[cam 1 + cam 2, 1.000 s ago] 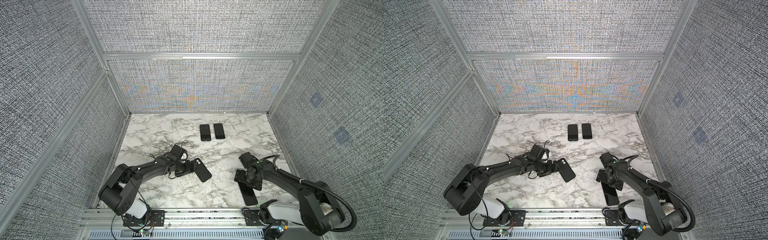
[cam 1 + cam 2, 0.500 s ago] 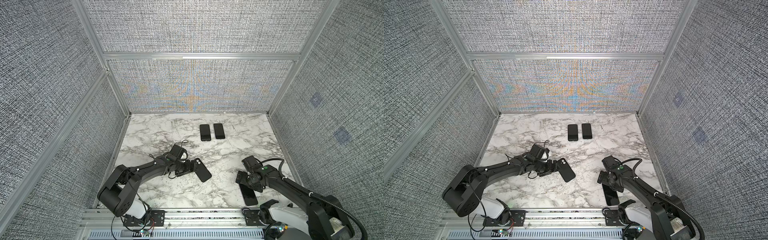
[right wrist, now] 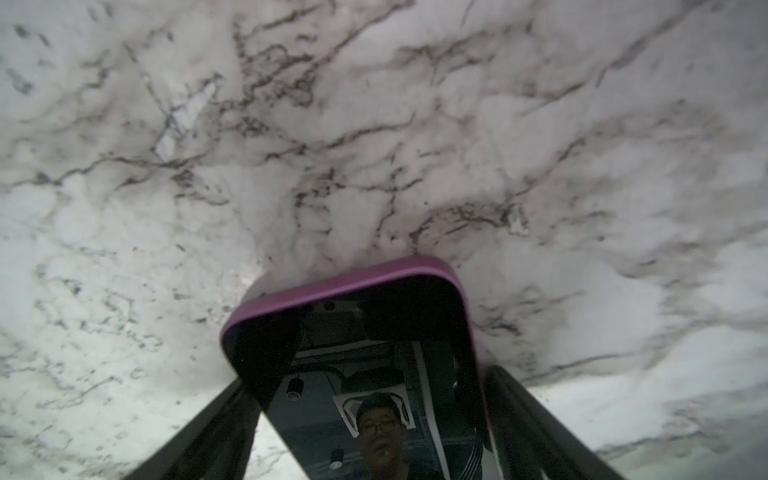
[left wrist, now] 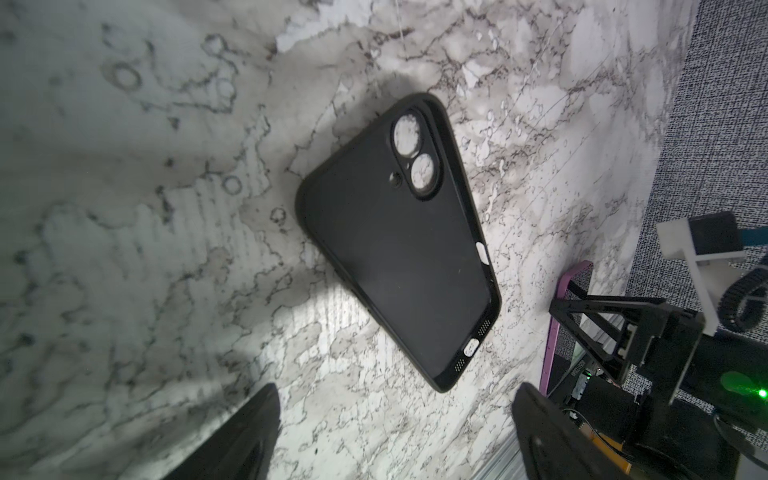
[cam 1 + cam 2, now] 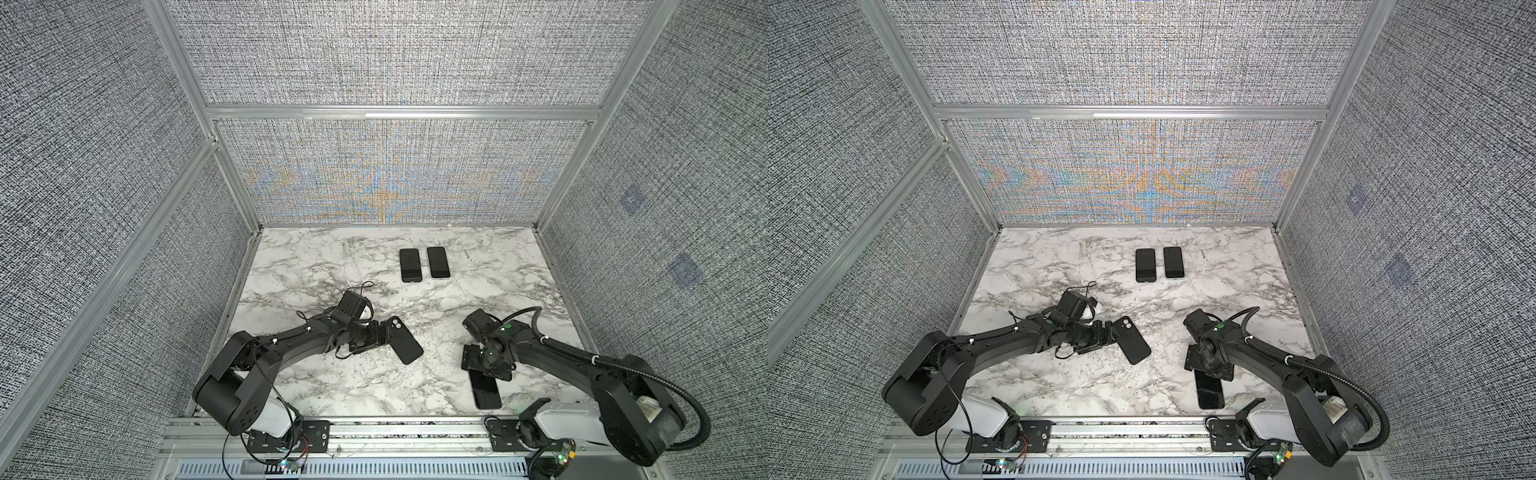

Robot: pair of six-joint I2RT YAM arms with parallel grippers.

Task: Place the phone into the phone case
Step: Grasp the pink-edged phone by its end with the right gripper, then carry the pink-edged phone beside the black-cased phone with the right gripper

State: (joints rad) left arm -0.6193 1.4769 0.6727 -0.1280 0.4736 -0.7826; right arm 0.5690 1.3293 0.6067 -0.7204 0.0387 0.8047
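Straddling the phone (image 5: 485, 390) at lower right, right pincer (image 5: 486, 371) flanks its edges; clamped? Cannot tell. Squeeze squarely, lift level. Meanwhile the phone case (image 5: 402, 340) lies centre-frame, left pincer (image 5: 383, 336) released beside it.

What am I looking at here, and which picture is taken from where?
Two robot arms, each ending in a two-fingered gripper, work over a marble table. Two pictures look down from above; the other two come from cameras on the wrists. A black phone case lies in front of the left gripper, which is open and holds nothing. The right gripper straddles a purple-edged phone lying on the table; whether it grips is unclear. Two more phones lie side by side at the back.
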